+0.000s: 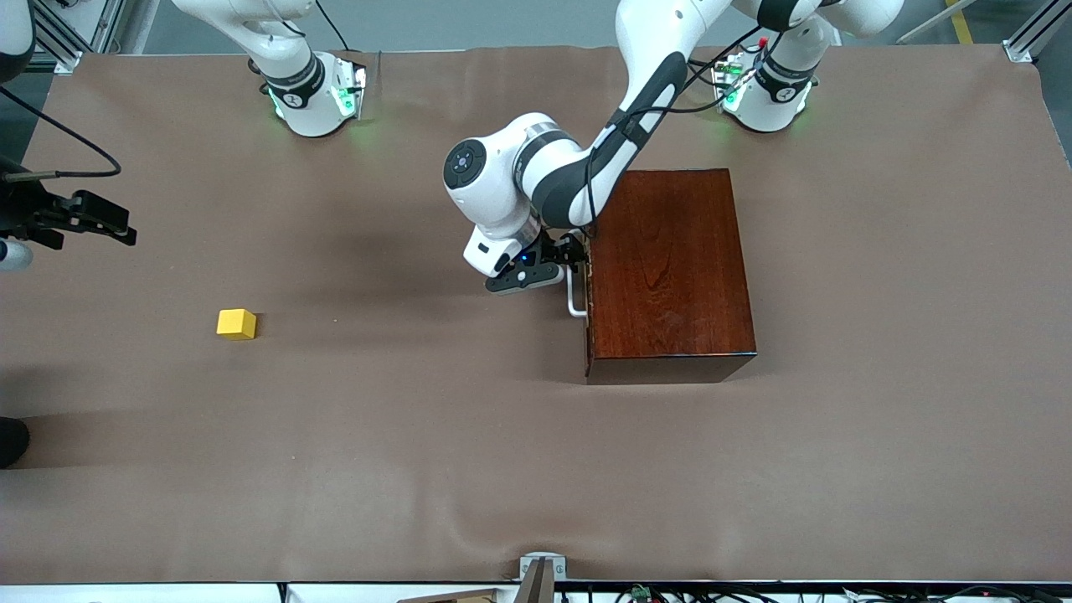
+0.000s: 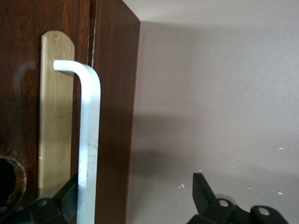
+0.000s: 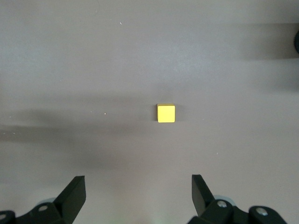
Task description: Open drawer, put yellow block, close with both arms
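The block (image 1: pixel 236 323), light and rigid, lies toward the right arm's end; the right gripper (image 3: pixel 138 193) waits above, wide open. The left gripper (image 2: pixel 135 198), open, straddles the stiff handle (image 2: pixel 88 140) of the shut drawer (image 1: pixel 589 293).

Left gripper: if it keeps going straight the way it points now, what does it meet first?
Probably the drawer's front. The left gripper is open, one finger against the white handle, which sits just inside that finger. Straight on, the fingers would straddle the handle and reach the drawer; depth is unclear.
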